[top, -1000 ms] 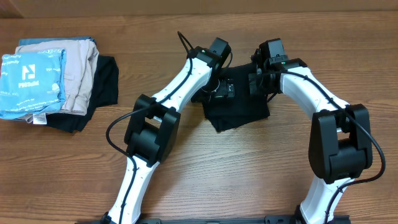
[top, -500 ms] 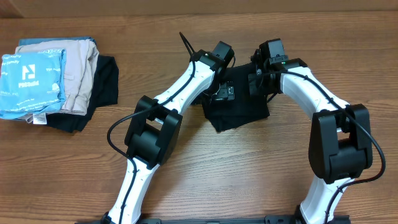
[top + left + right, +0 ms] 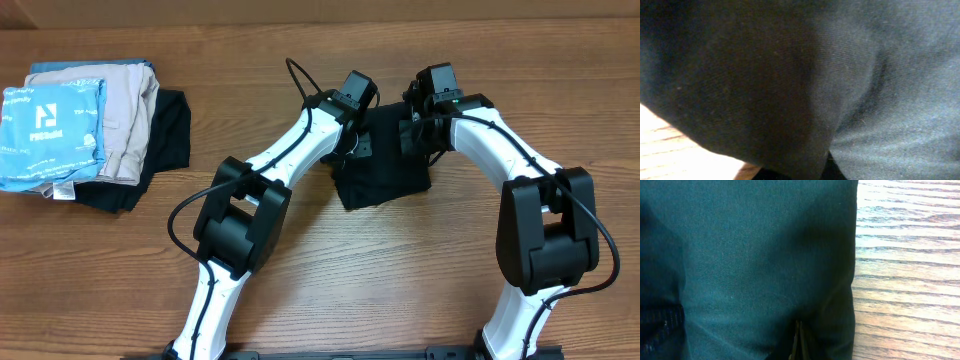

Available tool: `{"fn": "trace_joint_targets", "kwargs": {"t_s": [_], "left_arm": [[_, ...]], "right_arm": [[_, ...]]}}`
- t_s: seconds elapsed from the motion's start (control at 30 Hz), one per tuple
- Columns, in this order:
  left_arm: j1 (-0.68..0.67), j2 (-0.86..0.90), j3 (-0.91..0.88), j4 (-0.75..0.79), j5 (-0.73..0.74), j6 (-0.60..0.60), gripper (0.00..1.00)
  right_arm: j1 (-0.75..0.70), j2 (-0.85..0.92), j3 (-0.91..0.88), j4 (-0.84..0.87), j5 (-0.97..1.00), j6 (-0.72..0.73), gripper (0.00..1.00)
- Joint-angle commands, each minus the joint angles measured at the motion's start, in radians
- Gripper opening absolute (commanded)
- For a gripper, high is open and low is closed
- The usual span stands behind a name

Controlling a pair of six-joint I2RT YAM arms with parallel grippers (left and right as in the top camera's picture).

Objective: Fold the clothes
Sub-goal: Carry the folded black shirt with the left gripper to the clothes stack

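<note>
The clothes are a black T-shirt, folded into a small bundle at the middle of the table between my two arms. My left gripper is at its left edge, shut on the fabric. Black cloth fills the left wrist view and hides the jaws, with a fold running down to the bottom middle. At the shirt's upper right edge my right gripper is shut on the cloth. In the right wrist view the clothes cover most of the frame, and the right gripper shows as a thin pinched slit.
A stack of folded garments lies at the far left: a light blue one with a white logo, a beige one and a dark one under them. Bare wooden table runs along the shirt's right edge.
My left gripper has shifted slightly right onto the shirt's left edge and gone from open to shut on it. The right arm has not moved.
</note>
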Motion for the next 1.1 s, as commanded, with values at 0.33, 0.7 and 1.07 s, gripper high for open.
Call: {"fn": "trace_joint_targets", "kwargs": {"t_s": [0.33, 0.7, 1.07], "left_arm": [[-0.013, -0.03, 0.026, -0.051, -0.306, 0.253, 0.04], [0.014, -0.207, 0.028, -0.049, -0.405, 0.318, 0.04], [0.225, -0.437, 0.032, -0.032, -0.406, 0.348, 0.04]], "right_arm": [[-0.188, -0.362, 0.063, -0.066, -0.004, 0.093, 0.22], [-0.316, -0.376, 0.062, -0.148, -0.004, 0.093, 1.0], [-0.316, -0.376, 0.062, -0.148, -0.004, 0.093, 1.0]]}}
